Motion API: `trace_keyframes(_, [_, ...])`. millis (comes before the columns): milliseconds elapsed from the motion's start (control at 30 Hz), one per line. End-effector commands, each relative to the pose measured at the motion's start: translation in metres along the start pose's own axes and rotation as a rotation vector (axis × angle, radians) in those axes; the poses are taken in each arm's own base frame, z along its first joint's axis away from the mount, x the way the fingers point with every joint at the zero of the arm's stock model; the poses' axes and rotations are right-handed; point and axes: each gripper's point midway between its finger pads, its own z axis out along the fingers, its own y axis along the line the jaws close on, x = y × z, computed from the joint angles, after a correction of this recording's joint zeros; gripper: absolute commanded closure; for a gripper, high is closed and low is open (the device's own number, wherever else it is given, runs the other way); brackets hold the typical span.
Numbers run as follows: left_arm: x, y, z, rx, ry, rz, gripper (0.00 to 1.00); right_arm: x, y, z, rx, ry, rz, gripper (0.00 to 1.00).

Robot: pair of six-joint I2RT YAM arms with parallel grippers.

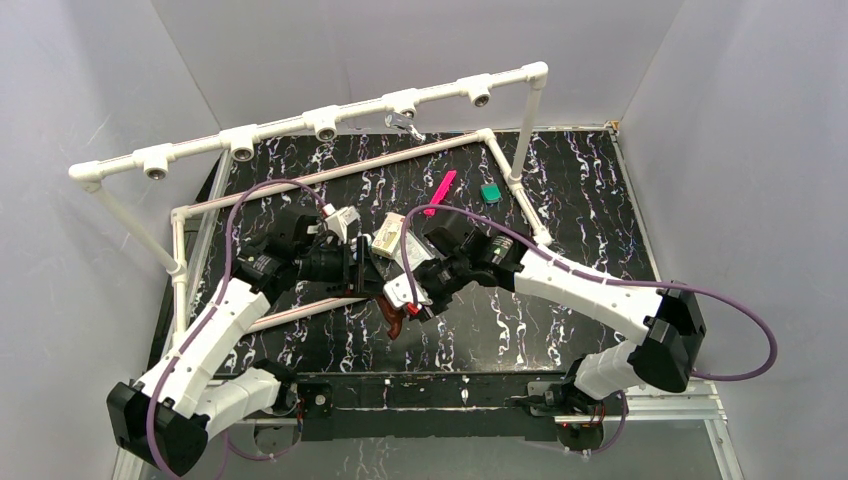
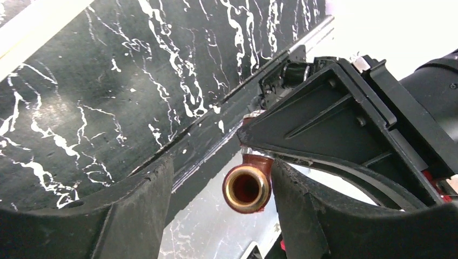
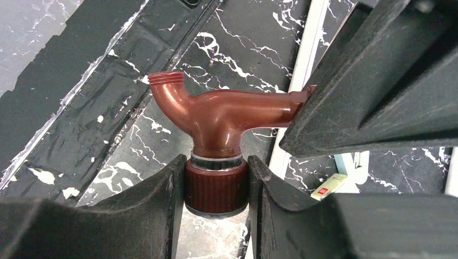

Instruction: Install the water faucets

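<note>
Glossy, smooth reddish-brown plastic on the brown faucet (image 3: 227,113), with a finely ribbed knob, a bright metal ring and a brassy lining in its mouth. Matt, slightly grainy black plastic on the fingers (image 3: 135,216). Shiny polished metal on the silver faucet (image 1: 402,123), smooth white plastic on the pipe frame (image 1: 300,125), black white-veined marble-look sheet on the desk (image 1: 560,200).

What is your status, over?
Right gripper shut on brown faucet. Left gripper open around faucet end. Silver faucet at pipe rail. Nothing in the way.

A white pipe frame (image 1: 285,127) with five sockets (image 1: 326,131) stands on a black marbled mat (image 1: 590,190). A pink strip (image 1: 440,191) and a small green block (image 1: 490,193) lie near each other inside it.
</note>
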Motion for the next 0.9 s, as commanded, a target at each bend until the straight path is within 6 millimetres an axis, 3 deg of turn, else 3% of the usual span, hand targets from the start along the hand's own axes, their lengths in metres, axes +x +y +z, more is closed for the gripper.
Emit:
trace_keyframes(0, [0.011, -0.018, 0.001, 0.113, 0.054, -0.003, 0.38, -0.025, -0.007, -0.004, -0.004, -0.055, -0.100, 0.99])
trace_keyframes(533, [0.021, -0.033, 0.001, 0.201, 0.101, -0.002, 0.60, -0.025, 0.006, -0.009, -0.007, -0.042, -0.131, 0.99])
trace_keyframes(867, [0.025, -0.040, -0.001, 0.224, 0.113, 0.017, 0.61, -0.025, 0.011, -0.012, 0.001, -0.043, -0.119, 0.99])
